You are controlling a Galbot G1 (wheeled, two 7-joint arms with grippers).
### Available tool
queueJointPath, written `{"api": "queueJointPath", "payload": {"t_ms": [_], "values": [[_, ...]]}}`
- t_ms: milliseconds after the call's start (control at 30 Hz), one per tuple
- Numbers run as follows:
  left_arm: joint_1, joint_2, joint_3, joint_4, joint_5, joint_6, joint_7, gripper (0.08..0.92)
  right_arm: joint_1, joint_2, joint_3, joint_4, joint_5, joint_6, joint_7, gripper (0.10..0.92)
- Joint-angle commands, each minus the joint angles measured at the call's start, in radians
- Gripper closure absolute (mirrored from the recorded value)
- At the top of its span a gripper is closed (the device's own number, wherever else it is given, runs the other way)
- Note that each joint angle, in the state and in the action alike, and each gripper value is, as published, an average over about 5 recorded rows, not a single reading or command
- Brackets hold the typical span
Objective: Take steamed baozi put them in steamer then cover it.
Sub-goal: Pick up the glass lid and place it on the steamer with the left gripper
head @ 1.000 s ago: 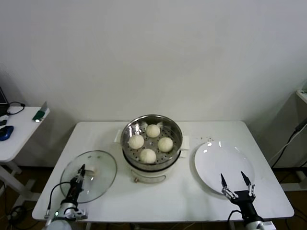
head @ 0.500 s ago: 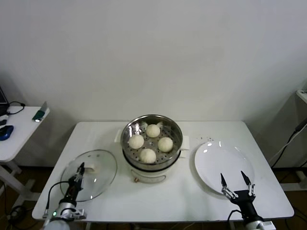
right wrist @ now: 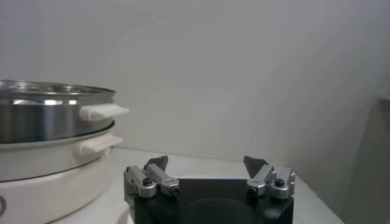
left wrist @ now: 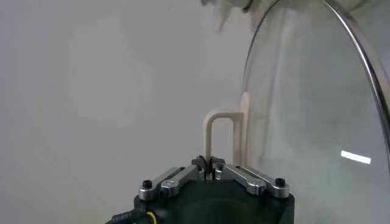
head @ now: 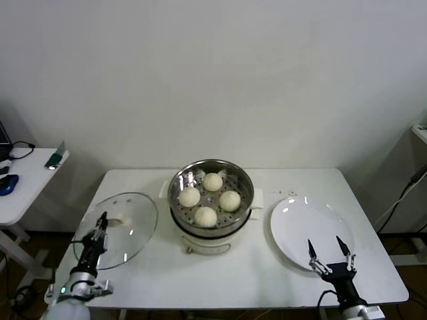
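The left gripper (head: 101,225) is pinched tight on the cream handle (left wrist: 218,137) of the lid (head: 118,229), which hangs tilted over the table's (head: 253,273) left side, beside the steamer (head: 211,200). All four buns (head: 208,198) sit on the perforated tray inside the uncovered pot. The right gripper (head: 328,254) waits near the front edge by the white plate (head: 303,227), fingers spread wide and empty.

cover (left wrist: 317,109) cropped by wrist frame, steamer (right wrist: 42,152) cut off
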Motion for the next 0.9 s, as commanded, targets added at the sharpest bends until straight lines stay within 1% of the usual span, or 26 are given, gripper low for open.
{"api": "queueJointPath", "payload": {"t_ms": [33,167,333,467,567,633,900], "values": [[0.005,0.167,0.041,-0.337,-0.142,0.427,0.284,0.858,0.003,0.002,0.003,-0.004,-0.041,-0.006,0.005,0.203],[-0.050,0.196,0.097,-0.388,-0.139,0.523,0.316,0.858,0.003,0.006,-0.001,-0.002,-0.051,-0.010,0.004,0.203],[-0.118,0.198,0.226,-0.437,-0.086,0.598,0.350,0.858,0.009,0.007,-0.001,-0.003,-0.057,-0.012,0.005,0.203],[-0.183,0.149,0.331,-0.447,0.012,0.623,0.397,0.858,0.018,0.007,-0.001,-0.009,-0.059,-0.013,0.006,0.203],[-0.223,0.096,0.400,-0.433,0.091,0.628,0.423,0.858,0.022,0.007,-0.002,-0.012,-0.059,-0.011,0.007,0.203],[-0.244,0.063,0.444,-0.414,0.139,0.628,0.433,0.858,0.023,0.008,-0.003,-0.014,-0.058,-0.009,0.007,0.203],[-0.327,-0.027,0.576,-0.334,0.238,0.641,0.456,0.858,0.022,0.013,-0.003,-0.026,-0.056,-0.001,0.007,0.203]]}}
